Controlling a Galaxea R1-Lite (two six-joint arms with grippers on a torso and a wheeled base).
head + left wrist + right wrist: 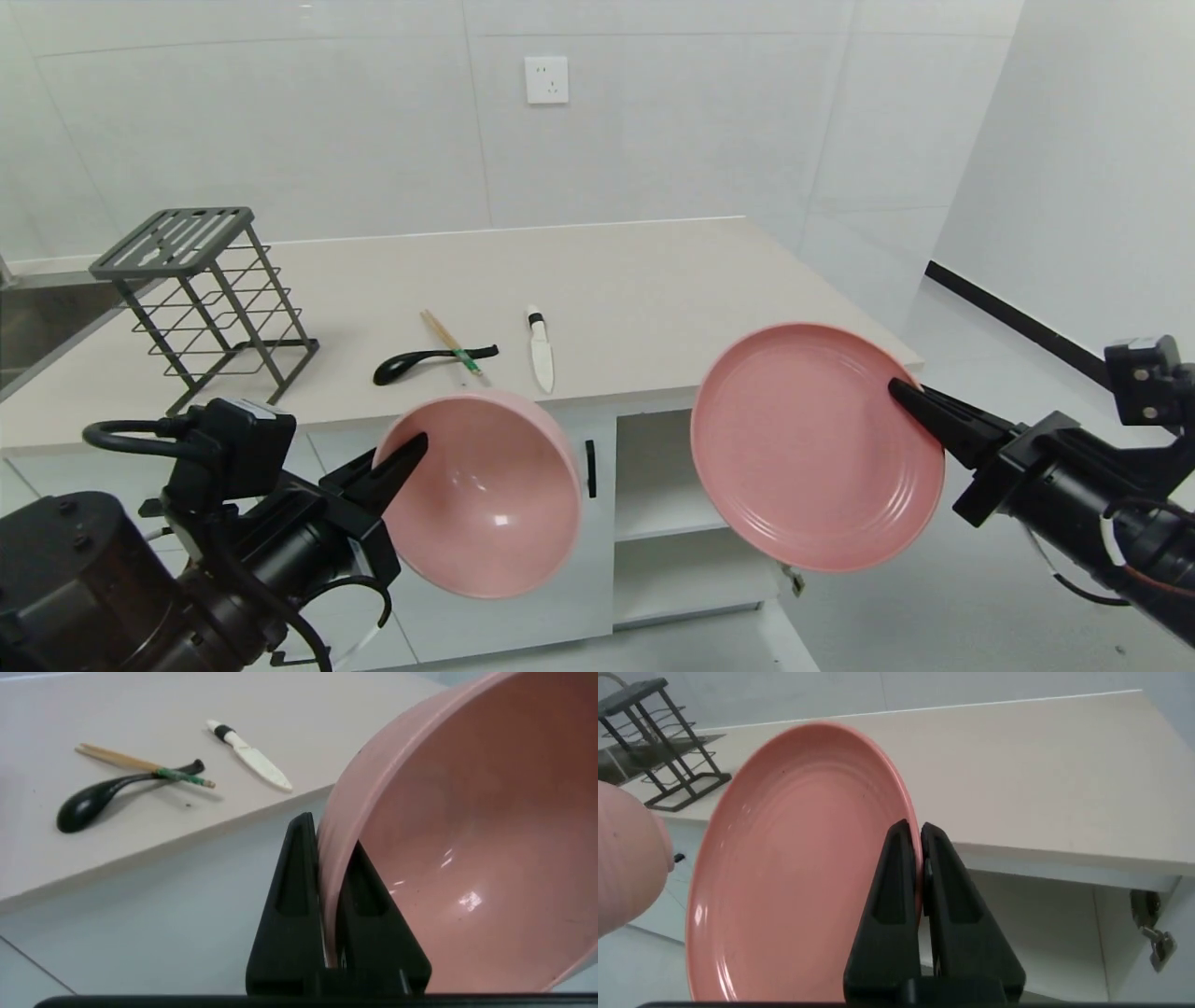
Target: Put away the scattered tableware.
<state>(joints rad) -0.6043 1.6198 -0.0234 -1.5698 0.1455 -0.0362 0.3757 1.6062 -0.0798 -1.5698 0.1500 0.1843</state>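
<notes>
White tiled walls with one wall socket (546, 79) are seen behind a beige counter (653, 280) in the head view. One dark metal rack (201, 299) stands upright at the counter's left end. Near the front edge, three kinds of cutlery are laid out: one black spoon (411, 362), one pair of chopsticks (451, 342) crossing the spoon's handle, and one knife (540, 350) with a pale blade, just to the right of them and apart. Two pink dishes are held in the air in front of the counter, over the white cabinet (672, 495). One pink bowl (495, 504) is gripped by its rim in the left gripper (411, 453) and tilted so that its hollow faces the camera. One pink plate (803, 448) is pinched at its rim by the right gripper (901, 390) and held nearly on edge.

From the left wrist view, the left gripper (327, 840) is clamped across the bowl (467, 840) wall, one finger on each side. Beyond it, the spoon (103, 798), the chopsticks (140, 763) and the knife (250, 756) are seen lying on the counter (93, 719).

From the right wrist view, the right gripper (918, 831) is closed on the plate (794, 859) rim. The counter (1036, 765) and the rack (659, 737) lie behind, and part of the bowl (626, 868) is caught at the edge.
</notes>
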